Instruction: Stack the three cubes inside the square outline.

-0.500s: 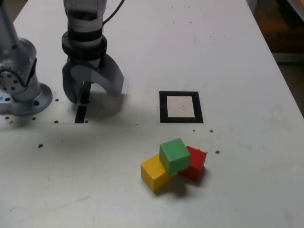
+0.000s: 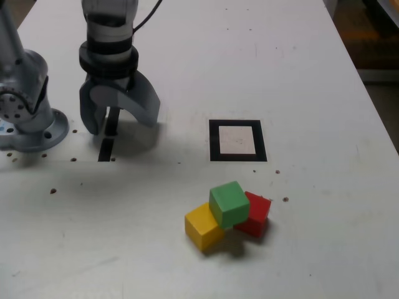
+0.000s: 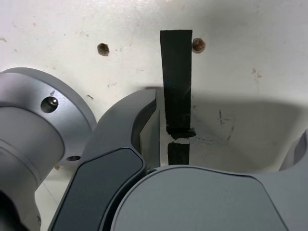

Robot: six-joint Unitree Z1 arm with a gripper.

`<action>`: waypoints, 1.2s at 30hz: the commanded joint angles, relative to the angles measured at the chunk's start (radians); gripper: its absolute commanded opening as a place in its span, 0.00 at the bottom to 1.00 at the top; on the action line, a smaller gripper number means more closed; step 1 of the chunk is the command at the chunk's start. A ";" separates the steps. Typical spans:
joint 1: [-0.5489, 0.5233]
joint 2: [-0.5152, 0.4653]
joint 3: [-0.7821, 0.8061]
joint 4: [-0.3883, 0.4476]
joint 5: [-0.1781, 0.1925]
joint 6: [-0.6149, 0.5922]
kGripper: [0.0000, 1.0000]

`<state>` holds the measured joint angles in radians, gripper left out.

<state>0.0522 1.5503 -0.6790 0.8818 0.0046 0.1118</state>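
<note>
Nearest the exterior camera, the green cube (image 2: 229,203) sits tilted atop the yellow cube (image 2: 202,226) and the red cube (image 2: 255,213), all three touching on the white table (image 2: 312,81). Beyond them lies the square outline (image 2: 237,140), with nothing inside it. Farther, toward the exterior view's left, the gripper (image 2: 117,119) hangs spread wide, holding nothing, over a black tape strip (image 3: 176,82) beside the arm's base (image 2: 28,118).
</note>
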 commanded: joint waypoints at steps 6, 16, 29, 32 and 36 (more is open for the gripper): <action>-0.158 -0.051 -0.258 0.214 0.033 -0.130 0.98; -0.343 0.015 -0.623 0.475 -0.012 -0.386 0.97; -0.555 0.243 -1.054 0.679 -0.061 -0.816 0.95; -0.596 0.281 -1.108 0.689 -0.082 -0.897 0.95; -0.633 0.342 -1.174 0.689 -0.092 -0.981 0.95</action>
<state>-0.5756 1.8749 -1.8237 1.5647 -0.0870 -0.8604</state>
